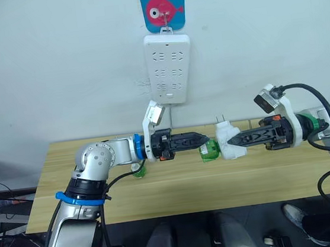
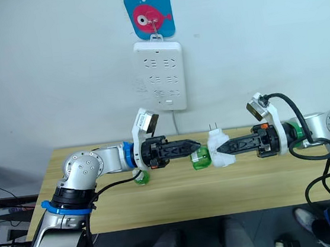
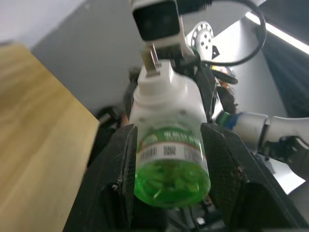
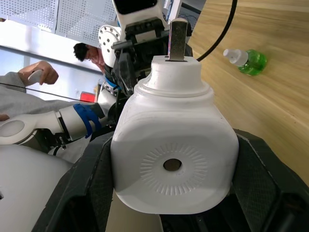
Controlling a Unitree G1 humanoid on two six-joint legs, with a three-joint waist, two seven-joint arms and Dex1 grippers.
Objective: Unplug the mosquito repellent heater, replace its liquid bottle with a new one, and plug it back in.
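Observation:
Above the table's middle, my right gripper [image 1: 231, 142] is shut on the mosquito repellent heater [image 1: 226, 135], a small white rounded unit. Its two metal prongs [image 1: 220, 119] point up, and its round vent hole [image 4: 172, 165] faces the right wrist camera. A green liquid bottle [image 1: 210, 150] sticks out of the heater's underside toward my left arm. My left gripper [image 1: 204, 139] is shut on this bottle, with a black finger [image 3: 116, 179] against each side of it. A second green bottle [image 1: 138, 171] with a white cap stands on the table below my left wrist.
A long white power strip [image 1: 169, 68] hangs on the wall from a blue fish hook [image 1: 163, 7], above and behind the grippers. The wooden table [image 1: 161, 195] runs under both arms. A person [image 4: 89, 50] shows in the background of the right wrist view.

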